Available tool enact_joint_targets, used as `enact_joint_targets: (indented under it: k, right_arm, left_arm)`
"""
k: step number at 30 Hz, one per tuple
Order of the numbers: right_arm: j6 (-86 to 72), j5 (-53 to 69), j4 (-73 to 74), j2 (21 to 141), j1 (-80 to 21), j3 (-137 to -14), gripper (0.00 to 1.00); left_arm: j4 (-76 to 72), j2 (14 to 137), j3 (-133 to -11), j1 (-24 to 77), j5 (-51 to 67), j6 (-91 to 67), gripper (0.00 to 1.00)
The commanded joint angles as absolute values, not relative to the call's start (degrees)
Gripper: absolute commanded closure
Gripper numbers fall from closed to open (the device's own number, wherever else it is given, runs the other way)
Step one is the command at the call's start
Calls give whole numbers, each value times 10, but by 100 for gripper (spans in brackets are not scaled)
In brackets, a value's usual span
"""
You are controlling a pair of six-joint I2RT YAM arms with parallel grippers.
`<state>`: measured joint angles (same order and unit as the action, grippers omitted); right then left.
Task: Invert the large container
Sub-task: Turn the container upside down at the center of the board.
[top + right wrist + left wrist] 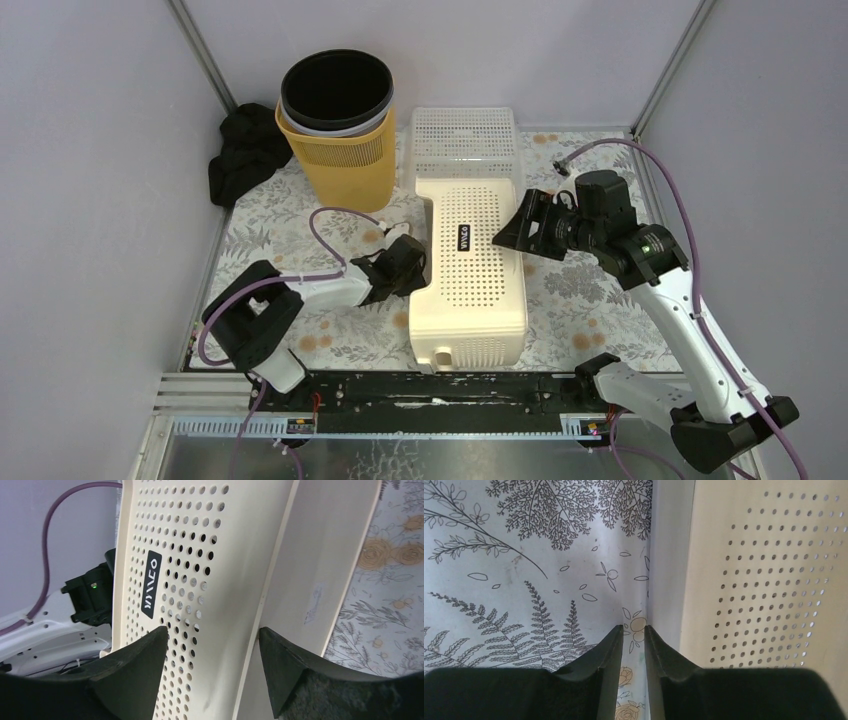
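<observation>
Left pincer [633,629], jaws narrowly apart on nothing, sits at the container's [470,290] 9 o'clock edge. Right pincer [212,637] is spread astride the 3 o'clock edge. The black label [151,584] is readable.

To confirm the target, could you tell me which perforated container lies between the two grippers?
The long cream container in the centre; the yellow bin and the white basket stand farther back, by the rear wall.

Top view: left hand [416,266] fingertips hidden against cream perforated plastic container [470,270], grip not discernible; black cloth bundle [245,150] partly behind yellow mesh basket [345,165].
</observation>
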<state>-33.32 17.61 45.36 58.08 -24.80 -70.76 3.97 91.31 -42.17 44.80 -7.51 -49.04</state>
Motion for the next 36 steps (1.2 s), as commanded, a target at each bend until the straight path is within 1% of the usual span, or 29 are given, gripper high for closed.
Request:
enact_joint_targets:
  k: [1, 7, 13, 21, 25, 29, 36]
  right_arm:
    - [-360, 244, 387, 585, -253, -720, 26]
    - [-369, 254, 360, 597, -279, -729, 26]
    - [-381, 214, 342, 622, -346, -747, 27]
    - [-382, 191, 333, 643, -382, -746, 27]
    - [-382, 186, 328, 656, -393, -744, 27]
    - [-375, 174, 331, 672, -404, -746, 27]
    - [-367, 168, 336, 686, -416, -750, 39]
  left_arm:
    - [47, 955, -403, 448, -64, -481, 70]
    - [34, 960, -402, 452, -50, -481, 70]
    - [52, 951, -411, 459, -47, -477, 70]
    - [183, 893, -419, 458, -94, -456, 66]
    - [268, 864, -436, 458, -145, -453, 62]
    - [318, 854, -448, 457, -178, -459, 60]
    - [309, 861, -432, 454, -163, -464, 59]
